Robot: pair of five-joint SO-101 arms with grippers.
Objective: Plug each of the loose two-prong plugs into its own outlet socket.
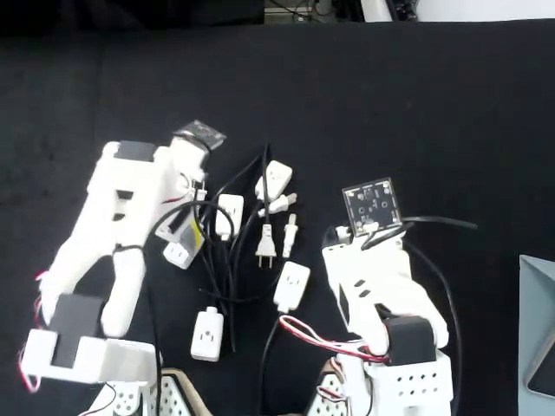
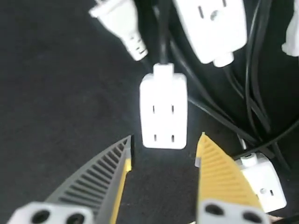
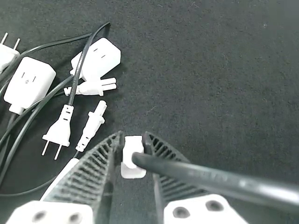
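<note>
Ribbed right gripper (image 3: 133, 137) clamps a small white plug (image 3: 130, 170) lengthwise; left gripper (image 2: 166, 136) stands open, tips flanking a glossy rectangular outlet socket (image 2: 164, 107), cord end pointing away.

2 plugs (image 1: 290, 235) side by side, outlet sockets (image 1: 291, 286) around them, on table (image 1: 451, 113)

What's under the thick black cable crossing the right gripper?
A small white piece, likely a plug, held in the right gripper. The cable covers part of it, so prongs can't be seen.
</note>
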